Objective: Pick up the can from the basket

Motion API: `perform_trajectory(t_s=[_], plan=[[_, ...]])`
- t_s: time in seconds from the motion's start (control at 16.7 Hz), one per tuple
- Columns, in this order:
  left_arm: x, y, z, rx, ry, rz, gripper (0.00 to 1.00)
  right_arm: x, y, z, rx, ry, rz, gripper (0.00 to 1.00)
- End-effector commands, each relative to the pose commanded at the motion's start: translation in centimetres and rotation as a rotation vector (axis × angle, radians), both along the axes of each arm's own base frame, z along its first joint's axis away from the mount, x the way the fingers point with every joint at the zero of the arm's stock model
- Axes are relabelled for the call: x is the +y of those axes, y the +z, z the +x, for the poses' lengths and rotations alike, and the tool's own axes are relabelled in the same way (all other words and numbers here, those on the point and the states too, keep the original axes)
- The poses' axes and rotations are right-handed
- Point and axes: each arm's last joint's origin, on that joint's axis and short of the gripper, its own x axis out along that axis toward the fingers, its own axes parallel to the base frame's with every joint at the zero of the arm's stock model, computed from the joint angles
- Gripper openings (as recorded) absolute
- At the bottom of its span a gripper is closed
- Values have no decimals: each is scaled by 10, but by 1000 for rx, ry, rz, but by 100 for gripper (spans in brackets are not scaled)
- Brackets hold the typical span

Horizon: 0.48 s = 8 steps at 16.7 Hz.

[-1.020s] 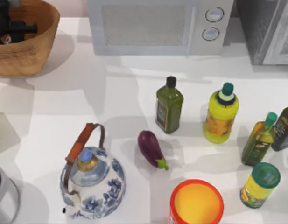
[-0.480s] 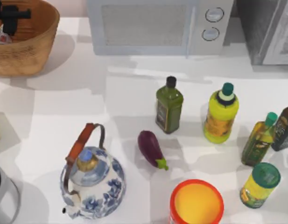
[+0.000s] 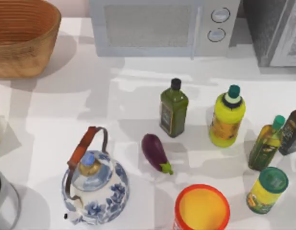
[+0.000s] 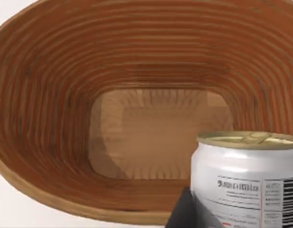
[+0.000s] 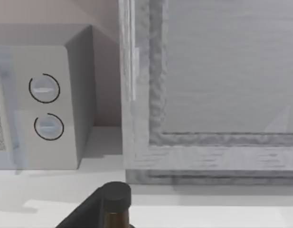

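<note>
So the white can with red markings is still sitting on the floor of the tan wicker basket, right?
Not quite. The left wrist view shows the white can with red markings raised above the tan wicker basket, close to the camera, and the basket's floor is bare.

White can (image 4: 246,178), tan ribbed basket (image 4: 51,95).

can (image 4: 246,178) – close, upright, above basket (image 4: 51,118) | dark shape below – possibly hand
</note>
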Motion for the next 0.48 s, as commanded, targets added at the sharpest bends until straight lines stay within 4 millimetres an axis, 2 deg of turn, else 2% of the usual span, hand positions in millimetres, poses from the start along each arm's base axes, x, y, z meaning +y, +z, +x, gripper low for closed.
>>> perform_trajectory(t_s=[0.12,0.24,0.36,0.48], plan=[[-6,14,-55,-106,0,3,0,0,0,0,0,0,0,100],[-12,15,-111,-214,1,5,0,0,0,0,0,0,0,100],[-16,2,-163,-326,0,6,0,0,0,0,0,0,0,100],[-19,-23,-207,-438,0,5,0,0,0,0,0,0,0,100]])
